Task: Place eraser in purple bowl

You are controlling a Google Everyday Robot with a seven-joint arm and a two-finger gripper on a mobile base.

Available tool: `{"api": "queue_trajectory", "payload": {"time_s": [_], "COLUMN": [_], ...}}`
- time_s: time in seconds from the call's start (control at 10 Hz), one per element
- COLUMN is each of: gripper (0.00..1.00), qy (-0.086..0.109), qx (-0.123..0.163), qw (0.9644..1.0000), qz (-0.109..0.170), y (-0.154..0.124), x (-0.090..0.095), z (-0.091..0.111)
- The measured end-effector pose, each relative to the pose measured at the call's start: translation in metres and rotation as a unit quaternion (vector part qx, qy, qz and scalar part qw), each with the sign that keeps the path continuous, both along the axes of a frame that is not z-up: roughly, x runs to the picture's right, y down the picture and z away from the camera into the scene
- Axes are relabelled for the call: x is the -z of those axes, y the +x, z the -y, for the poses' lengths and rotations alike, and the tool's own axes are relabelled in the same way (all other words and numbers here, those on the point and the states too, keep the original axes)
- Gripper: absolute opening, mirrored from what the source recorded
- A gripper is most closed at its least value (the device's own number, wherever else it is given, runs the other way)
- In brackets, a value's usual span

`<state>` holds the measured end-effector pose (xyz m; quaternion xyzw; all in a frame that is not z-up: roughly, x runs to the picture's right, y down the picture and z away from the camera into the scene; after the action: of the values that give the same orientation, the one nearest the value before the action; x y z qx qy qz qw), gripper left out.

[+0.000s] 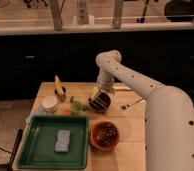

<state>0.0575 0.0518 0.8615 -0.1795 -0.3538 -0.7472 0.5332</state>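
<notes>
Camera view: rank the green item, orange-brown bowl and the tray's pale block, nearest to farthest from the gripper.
The gripper hangs over the table's far middle.
1. Green item, beside it.
2. Orange-brown bowl, just right of the tray.
3. Pale block, in the tray, near left.

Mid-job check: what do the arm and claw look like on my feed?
The arm is white: thick rounded tubes joined by cylindrical elbows, with small dark dots along the sides. No loose cables show on it. The claw, low over the middle of the table, looks dark; I cannot tell its finer detail.
</notes>
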Motion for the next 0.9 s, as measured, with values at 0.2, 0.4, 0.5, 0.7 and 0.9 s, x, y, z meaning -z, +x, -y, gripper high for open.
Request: {"api": "queue_trajectory", "payload": {"time_s": [0.2,0.4,0.5,0.7,0.9], "gripper": [0.80,0.80,0.80,0.80,0.80], "qy": [0.002,0.002,0.002,0.002,0.002], "qx": [0.000,-0.001,-0.001,0.000,-0.001], "qw": [1.0000,1.0000,1.0000,1.0000,1.0000], "qz": [0.006,0.005,0.005,0.006,0.006], "y": [-0.0017,0.0001,-0.0008,-0.0022,-0.0016], "x": [0.0001,0.0002,0.0002,0.0002,0.0002], "z": [0.0007,0.0005,0.0006,0.0007,0.0006]}}
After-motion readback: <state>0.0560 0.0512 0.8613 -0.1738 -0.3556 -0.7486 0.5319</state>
